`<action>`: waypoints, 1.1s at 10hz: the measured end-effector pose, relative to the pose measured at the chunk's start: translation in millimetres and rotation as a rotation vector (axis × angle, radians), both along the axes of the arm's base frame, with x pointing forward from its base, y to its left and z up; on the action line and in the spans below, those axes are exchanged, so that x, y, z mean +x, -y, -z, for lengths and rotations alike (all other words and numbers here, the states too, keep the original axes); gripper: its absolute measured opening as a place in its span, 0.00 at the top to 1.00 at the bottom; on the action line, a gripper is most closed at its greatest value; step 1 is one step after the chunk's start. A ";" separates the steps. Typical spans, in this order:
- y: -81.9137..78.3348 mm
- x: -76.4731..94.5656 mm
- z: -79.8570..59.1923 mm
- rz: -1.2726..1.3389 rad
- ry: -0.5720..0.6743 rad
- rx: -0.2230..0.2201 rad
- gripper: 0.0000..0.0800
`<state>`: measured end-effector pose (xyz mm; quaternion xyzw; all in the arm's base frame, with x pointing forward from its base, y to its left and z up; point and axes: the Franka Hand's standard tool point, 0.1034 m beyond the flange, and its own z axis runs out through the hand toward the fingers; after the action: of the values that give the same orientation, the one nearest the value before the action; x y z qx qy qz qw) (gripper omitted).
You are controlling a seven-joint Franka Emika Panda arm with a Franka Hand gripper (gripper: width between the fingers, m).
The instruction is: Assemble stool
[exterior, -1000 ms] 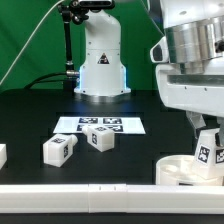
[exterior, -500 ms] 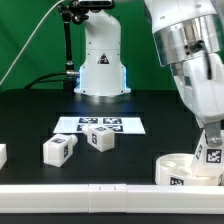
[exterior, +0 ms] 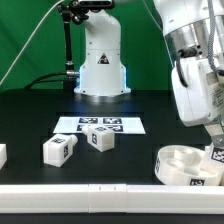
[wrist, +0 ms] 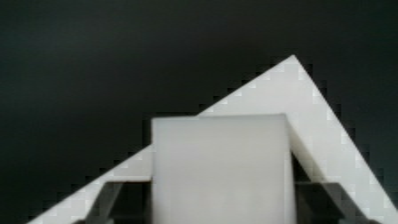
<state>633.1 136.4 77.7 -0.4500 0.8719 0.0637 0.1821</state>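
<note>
A white robot arm reaches down at the exterior view's right, over a black counter (exterior: 30, 128). Its pincer (wrist: 219, 198) is clamped on a chunky white held leg (wrist: 219, 160), with one dark finger on each side. The wrist view shows the leg gripped squarely.

The round white seat (exterior: 185, 160) lies at the front of the counter, on the exterior view's right. The held leg's lower end is in the seat's right side.

We judge the step to be fitting this leg into the seat. To do it well, we would keep the leg upright and keep the grip firm while it seats.

There is no true container here. The seat's open hollows look empty.

A loose leg (exterior: 60, 150) and a second loose leg (exterior: 100, 138) lie near the marker board (exterior: 100, 124), well apart from the seat.
</note>
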 end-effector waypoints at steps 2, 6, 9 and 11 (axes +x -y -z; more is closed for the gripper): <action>-1.7 -1.4 1.6 0.096 -0.030 0.028 0.57; 1.2 -3.6 -4.8 0.022 -0.056 0.049 0.35; 27.1 -3.1 -33.6 -0.172 -0.026 0.021 0.20; 40.4 -1.2 -43.6 -0.147 -0.018 0.030 0.19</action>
<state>631.8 95.9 121.3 -0.5095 0.8370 0.0941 0.1758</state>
